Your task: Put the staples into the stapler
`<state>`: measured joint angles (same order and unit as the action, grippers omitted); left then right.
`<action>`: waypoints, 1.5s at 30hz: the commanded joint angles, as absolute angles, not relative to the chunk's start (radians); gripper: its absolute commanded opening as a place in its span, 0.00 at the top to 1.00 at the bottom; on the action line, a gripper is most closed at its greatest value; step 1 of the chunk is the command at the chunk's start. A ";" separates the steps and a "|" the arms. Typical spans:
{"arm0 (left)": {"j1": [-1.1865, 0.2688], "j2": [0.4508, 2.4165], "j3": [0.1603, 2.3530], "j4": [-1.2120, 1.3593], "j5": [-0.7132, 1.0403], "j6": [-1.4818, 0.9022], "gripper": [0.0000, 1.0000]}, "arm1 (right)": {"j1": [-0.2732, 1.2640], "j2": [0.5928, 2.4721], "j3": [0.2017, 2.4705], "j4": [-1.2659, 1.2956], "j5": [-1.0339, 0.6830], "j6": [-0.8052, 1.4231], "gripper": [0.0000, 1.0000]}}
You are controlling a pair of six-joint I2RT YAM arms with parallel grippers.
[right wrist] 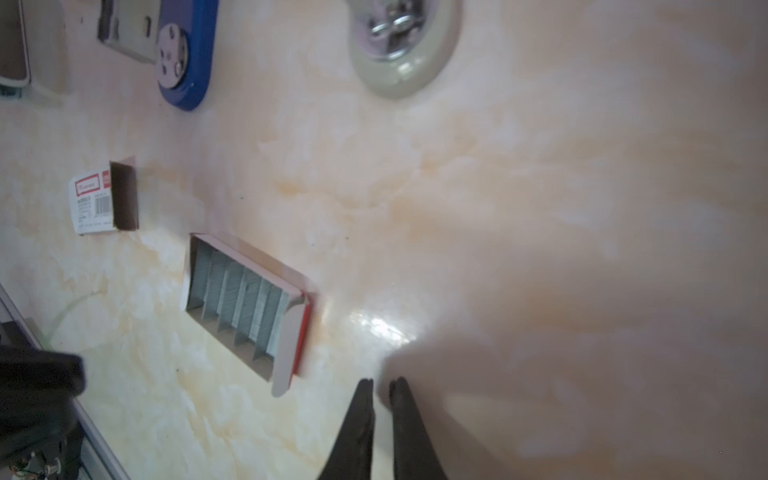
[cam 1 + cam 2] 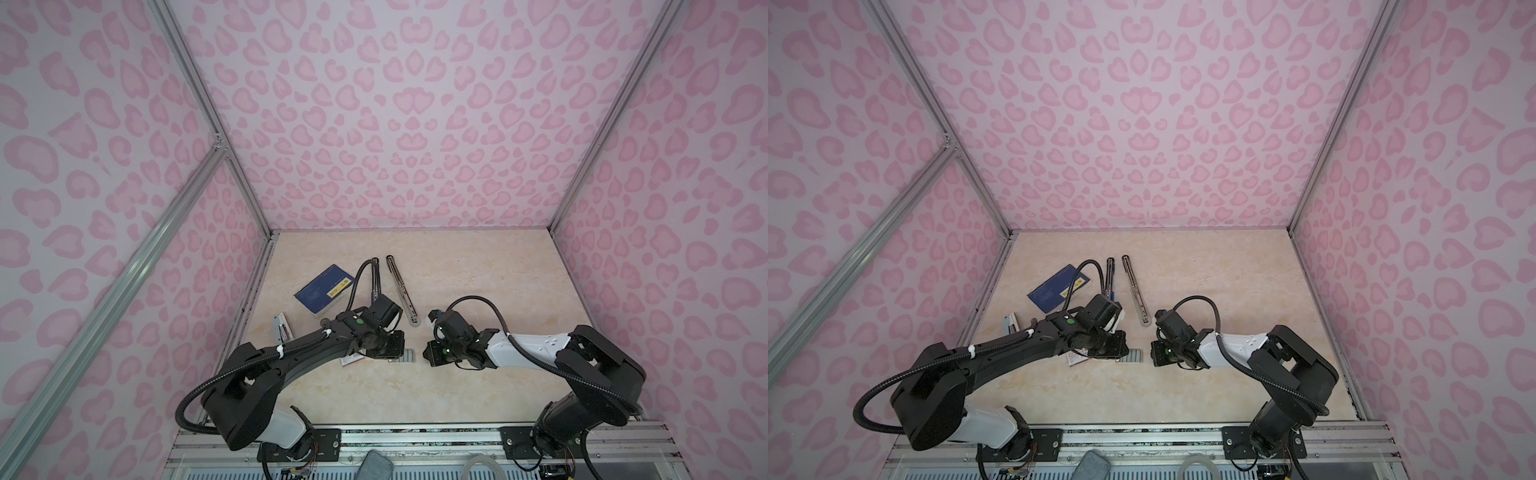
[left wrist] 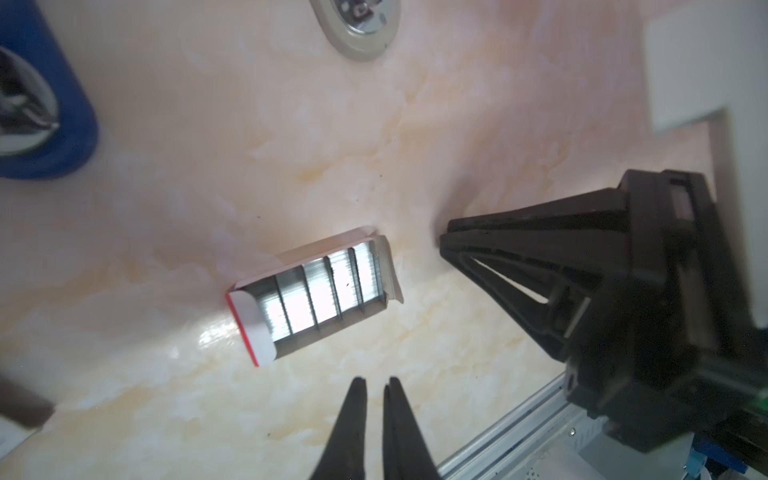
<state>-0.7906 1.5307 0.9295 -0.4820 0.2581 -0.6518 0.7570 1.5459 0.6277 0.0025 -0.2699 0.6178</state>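
Found the staples point(image 3: 320, 291) in rows in an open white tray point(image 3: 388, 270), flat on the table point(image 3: 415, 124), at the lower middle of both top views, between the two arms. Saw the empty sleeve point(image 1: 93, 203) lying apart from the tray, at the left edge of the right wrist view.

Noted the left gripper point(image 3: 374, 380) pinched nearly together and holding nothing, near the tray's long side. Likewise the right gripper point(image 1: 380, 382): pinched, empty, near the tray's red-edged end.

Judged the strips light, stiff lengthwise, slick, and brittle, apt to snap into short pieces if bent. Best pinched across the long sides of one strip and lifted straight up.

Could not tell whether the blue-tipped bar point(image 1: 187, 62) or the grey-rimmed bar point(image 1: 399, 54) was the stapler.
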 commanded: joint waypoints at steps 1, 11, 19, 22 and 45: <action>-0.813 1.596 0.980 -0.507 0.261 -0.637 0.88 | 0.745 1.498 0.585 -0.020 -0.216 0.645 0.85; -0.841 1.732 1.079 -0.575 0.204 -0.641 0.87 | 0.698 1.399 0.512 -0.006 -0.199 0.654 0.84; -0.849 1.785 1.136 -0.622 0.164 -0.641 0.84 | 0.688 1.383 0.492 0.008 -0.205 0.657 0.84; -0.850 1.801 1.150 -0.635 0.158 -0.644 0.84 | 0.687 1.375 0.484 0.010 -0.205 0.659 0.84; -0.868 1.888 1.229 -0.679 0.147 -0.618 0.83 | 0.683 1.377 0.466 0.026 -0.217 0.662 0.84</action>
<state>-0.8669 1.8774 1.2148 -0.6491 0.1574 -0.6285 0.6823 1.3693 0.4736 0.0025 -0.2119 0.6617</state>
